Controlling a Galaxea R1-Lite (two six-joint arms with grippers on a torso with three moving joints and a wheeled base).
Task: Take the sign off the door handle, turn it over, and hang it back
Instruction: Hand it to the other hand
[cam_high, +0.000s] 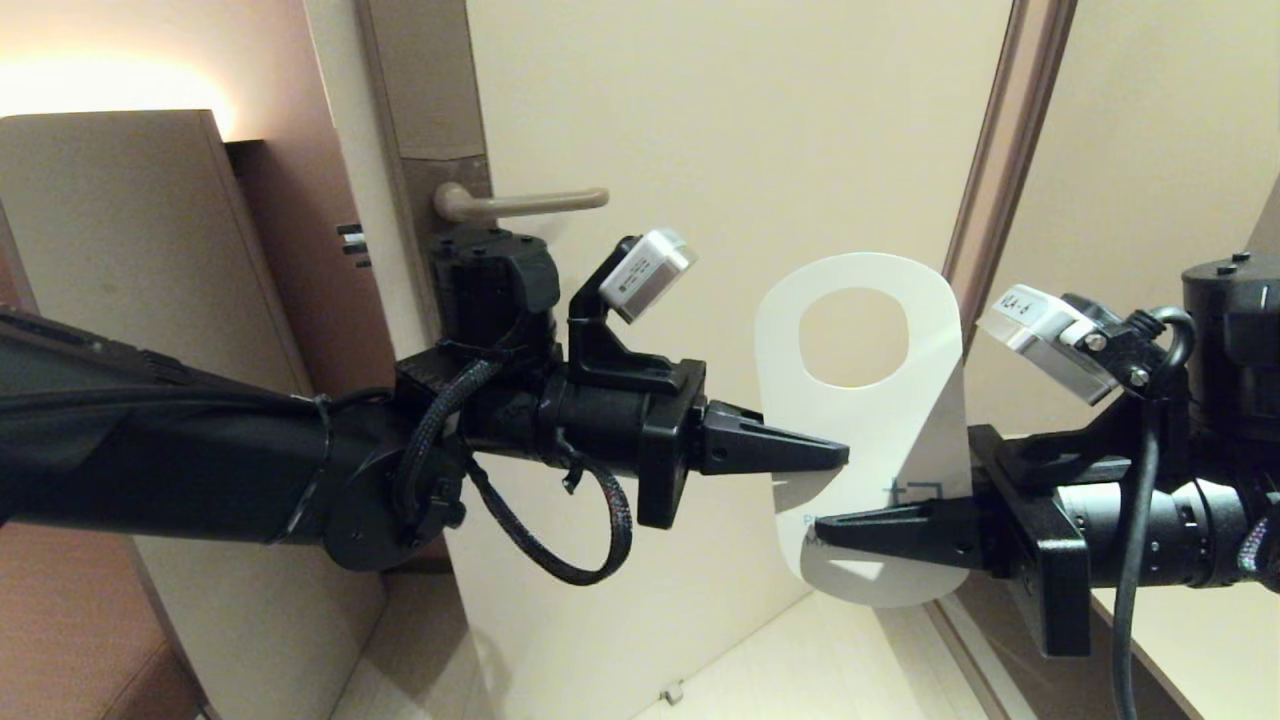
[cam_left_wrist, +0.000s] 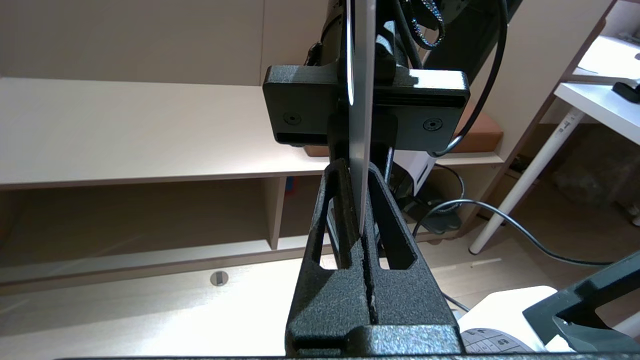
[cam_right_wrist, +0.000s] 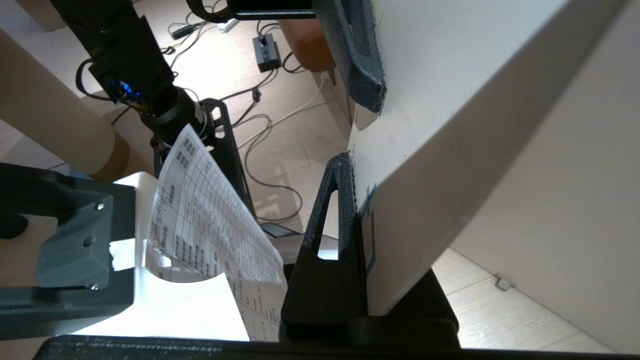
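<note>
The sign hangs in mid-air in front of the door, upright, its round hole at the top and its white face with blue print towards me. My left gripper comes in from the left and is shut on the sign's left edge. My right gripper reaches in from the right, just below, and is shut on the lower part. The left wrist view shows the sign edge-on, clamped between the left gripper jaws. In the right wrist view the sign sits in the right gripper, hiding one finger. The door handle is bare, up to the left.
The pale door fills the middle, with its brown frame to the right of the sign. A wooden cabinet stands at the left. A small door stop is on the floor below. A printed sheet lies near the right arm.
</note>
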